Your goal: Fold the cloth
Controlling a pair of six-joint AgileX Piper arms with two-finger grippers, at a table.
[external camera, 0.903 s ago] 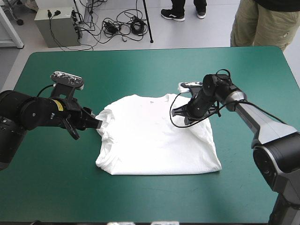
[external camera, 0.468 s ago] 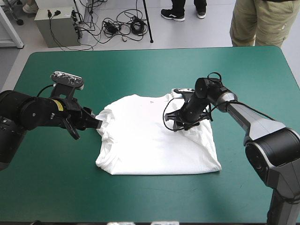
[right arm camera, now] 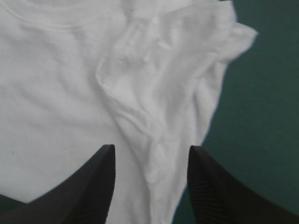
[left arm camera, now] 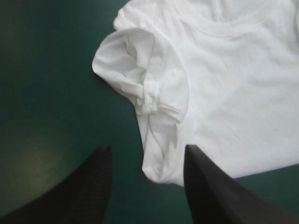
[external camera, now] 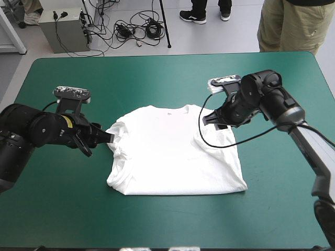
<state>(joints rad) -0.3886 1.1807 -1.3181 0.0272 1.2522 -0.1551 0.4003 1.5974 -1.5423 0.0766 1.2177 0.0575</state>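
The white T-shirt (external camera: 172,151) lies spread flat mid-table, neck toward the far edge, both sleeves bunched inward. My left gripper (external camera: 109,137) hovers at the shirt's left side, open. In the left wrist view the crumpled left sleeve (left arm camera: 140,79) lies just ahead of and between the fingers of that gripper (left arm camera: 147,148). My right gripper (external camera: 210,118) hovers over the shirt's right shoulder, open. In the right wrist view its black fingers (right arm camera: 100,172) stand apart above the wrinkled right sleeve (right arm camera: 187,70), holding nothing.
Bare teal-green cover (external camera: 63,209) surrounds the shirt on every side, widest toward the near edge and both ends. The far table edge (external camera: 172,56) runs behind the arms.
My right gripper first slid inward over the shirt's chest, then drew back to the right and rose above the right shoulder. The left arm shifted only slightly to the left.
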